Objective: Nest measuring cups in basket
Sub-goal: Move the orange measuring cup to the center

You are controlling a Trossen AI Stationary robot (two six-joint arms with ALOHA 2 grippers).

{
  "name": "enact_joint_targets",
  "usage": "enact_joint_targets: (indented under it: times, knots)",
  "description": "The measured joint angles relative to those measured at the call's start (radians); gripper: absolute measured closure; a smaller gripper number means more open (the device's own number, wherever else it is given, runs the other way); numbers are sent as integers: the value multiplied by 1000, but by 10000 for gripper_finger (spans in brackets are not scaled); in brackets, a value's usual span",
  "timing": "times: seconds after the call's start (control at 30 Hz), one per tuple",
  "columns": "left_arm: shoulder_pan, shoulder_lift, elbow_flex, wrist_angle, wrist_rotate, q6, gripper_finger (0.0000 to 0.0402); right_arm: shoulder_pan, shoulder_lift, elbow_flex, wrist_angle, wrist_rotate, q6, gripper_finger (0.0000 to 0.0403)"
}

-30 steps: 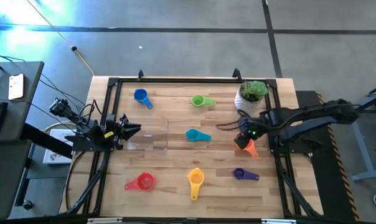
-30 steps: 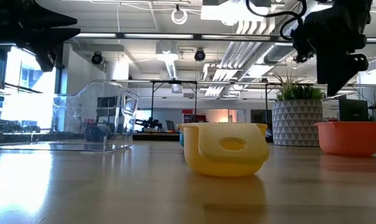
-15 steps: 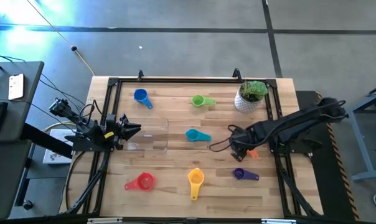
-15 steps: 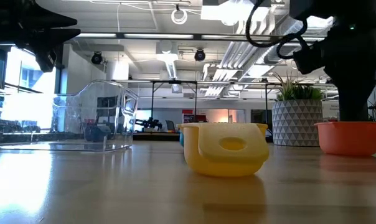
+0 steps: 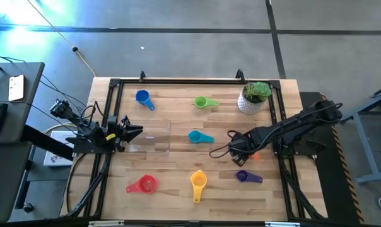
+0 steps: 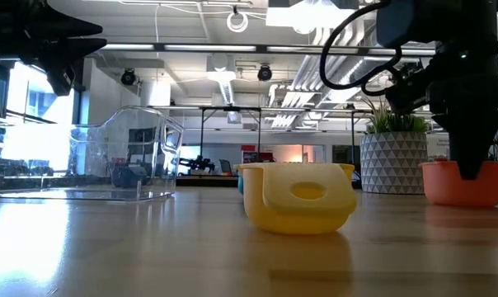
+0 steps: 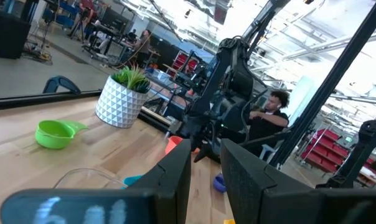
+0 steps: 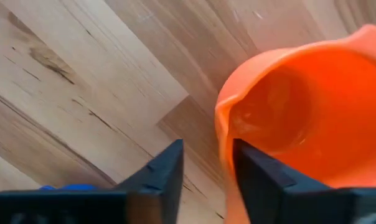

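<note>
Seven measuring cups lie apart on the wooden table: blue, green, cyan, purple, yellow, red and orange. My right gripper is down at the orange cup, open, with one finger inside the bowl and one outside its wall. The clear basket stands at the table's left. My left gripper waits open at the basket's left wall, holding nothing. My right gripper comes from above with its fingers astride the orange cup's rim, on the side away from the handle. Bare wood shows between the outer finger and the wall. Whether the inner finger touches the wall I cannot tell. The cup stands upright on the table.
A white pot with a green plant stands at the far right, just beyond my right arm. A loose black cable trails by the right gripper. Black rails frame the table. A person sits beyond the table's right side.
My right gripper has come down from well above the table and a little toward the front edge, until its fingers reach into and around the orange cup. The cup has stayed where it was.
</note>
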Motion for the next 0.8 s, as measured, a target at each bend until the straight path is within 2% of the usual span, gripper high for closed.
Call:
enact_joint_targets:
  times: [0.27,0.5,0.8]
  knots:
    - [0,0,0,-3,0,0,326,0,0,0,13,-3,-1,391]
    - [0,0,0,-4,-28,-51,326,3,0,32,40,10,-33,389]
    - [0,0,0,-6,-32,-59,326,3,0,198,99,133,-260,398]
